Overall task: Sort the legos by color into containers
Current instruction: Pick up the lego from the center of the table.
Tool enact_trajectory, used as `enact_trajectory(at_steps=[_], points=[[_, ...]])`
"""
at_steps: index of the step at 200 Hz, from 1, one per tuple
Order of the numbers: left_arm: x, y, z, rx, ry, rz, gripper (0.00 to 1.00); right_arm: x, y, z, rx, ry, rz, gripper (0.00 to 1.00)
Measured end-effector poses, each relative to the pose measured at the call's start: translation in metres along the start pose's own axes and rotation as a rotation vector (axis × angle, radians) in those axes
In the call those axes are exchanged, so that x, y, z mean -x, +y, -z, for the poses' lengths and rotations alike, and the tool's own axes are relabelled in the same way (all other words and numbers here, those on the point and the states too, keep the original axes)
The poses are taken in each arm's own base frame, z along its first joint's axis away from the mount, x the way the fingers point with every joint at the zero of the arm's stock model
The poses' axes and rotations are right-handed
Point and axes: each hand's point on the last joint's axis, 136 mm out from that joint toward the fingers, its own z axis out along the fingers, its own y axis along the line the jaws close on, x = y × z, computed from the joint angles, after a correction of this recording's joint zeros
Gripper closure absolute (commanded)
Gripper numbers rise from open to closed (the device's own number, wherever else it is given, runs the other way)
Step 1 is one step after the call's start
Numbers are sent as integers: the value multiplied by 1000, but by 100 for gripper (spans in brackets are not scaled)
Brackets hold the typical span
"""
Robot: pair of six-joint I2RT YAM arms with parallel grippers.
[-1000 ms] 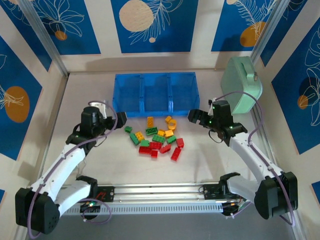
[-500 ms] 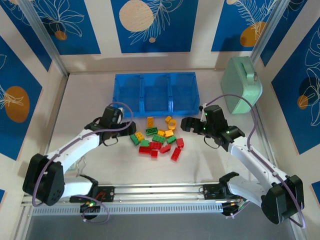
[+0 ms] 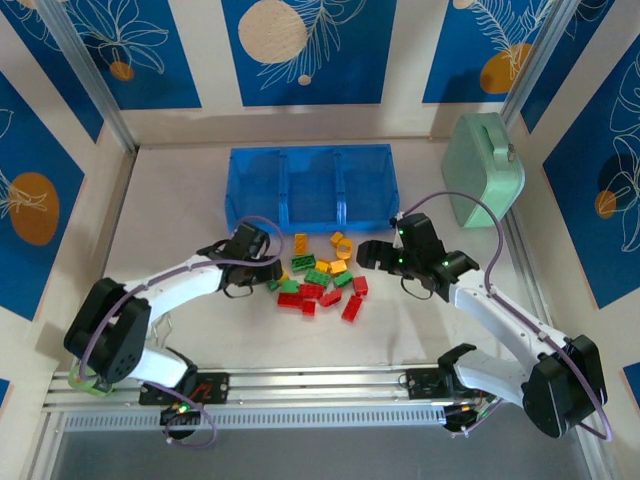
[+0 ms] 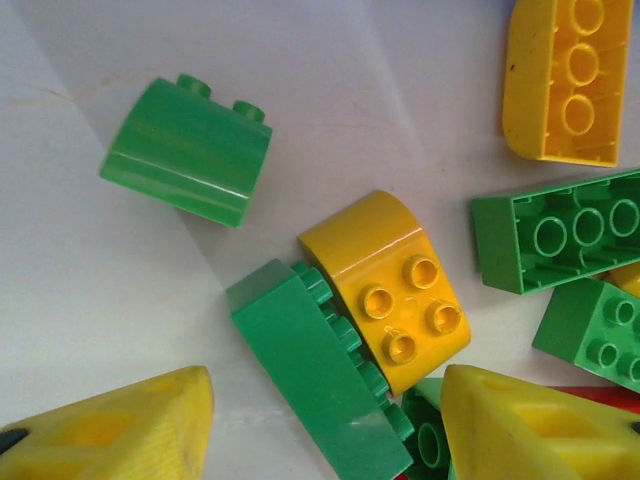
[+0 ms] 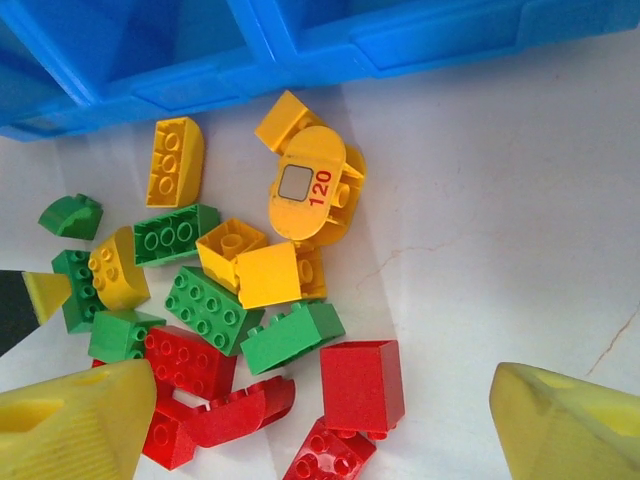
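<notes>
Legos (image 3: 318,275) are lying loose just before the blue tray (image 3: 312,151); left gripper (image 3: 268,268) and right gripper (image 3: 367,251) are hovering alongside, the left partly open, the right gaping wide, holding nothing.

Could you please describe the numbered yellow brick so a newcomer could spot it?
Find the translucent blue plastic tray; loose bricks lie just before it. On the pile's tray side sits a rounded yellow brick, the only one printed with a red 120.

A rounded yellow brick (image 5: 307,185), lying near the blue tray (image 5: 420,40), bears the number "120" in red digits, printed sideways beside a small grey square on its flat face.
</notes>
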Motion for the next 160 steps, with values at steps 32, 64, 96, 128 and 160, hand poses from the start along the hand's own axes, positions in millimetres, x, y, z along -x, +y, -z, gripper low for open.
enact_trajectory(at_steps=[32, 64, 96, 128, 160], points=[[-6, 5, -10, 31, 25, 10, 48, -6, -7, -3, -21, 11, -11, 16], [-4, 8, -10, 52, 12, 14, 56, -6, -9, -3, -34, 4, -15, 18], [-4, 12, -9, 69, 2, 13, 64, -5, -10, -2, -37, -2, -19, 19], [-4, 16, -5, 82, -8, 10, 65, -6, -11, -2, -38, -3, -22, 19], [-4, 17, -5, 85, -9, 3, 52, -5, -10, -1, -34, -8, -21, 19]])
